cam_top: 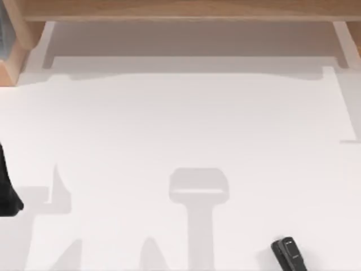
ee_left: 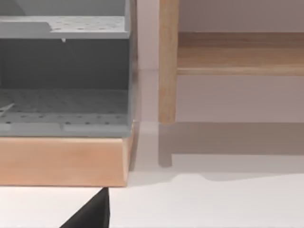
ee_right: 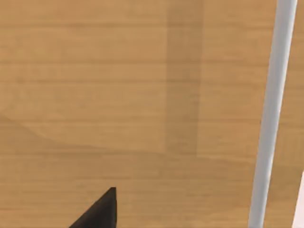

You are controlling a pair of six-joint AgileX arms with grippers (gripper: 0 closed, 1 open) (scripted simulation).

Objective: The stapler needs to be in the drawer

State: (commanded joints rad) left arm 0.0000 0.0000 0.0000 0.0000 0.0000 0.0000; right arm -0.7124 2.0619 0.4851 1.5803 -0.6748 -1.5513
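Observation:
The stapler (cam_top: 287,254), small and black with faint grey marks on top, lies on the white table near the front edge at the right. No gripper touches it. My left gripper (cam_top: 8,192) is a dark shape at the table's left edge, far from the stapler; one dark fingertip (ee_left: 92,213) shows in the left wrist view. A wooden panel (ee_right: 118,95) with a pale grey bar (ee_right: 268,118) stands close before the right wrist camera, with one dark fingertip (ee_right: 100,211) in front of it. I cannot tell whether this panel is the drawer's front.
A wooden cabinet (cam_top: 180,8) runs along the table's back edge, with a pale recess (cam_top: 192,39) under it. At the back left stands a wooden unit (ee_left: 61,159) holding grey perforated shelves (ee_left: 61,109), next to a wooden post (ee_left: 167,61).

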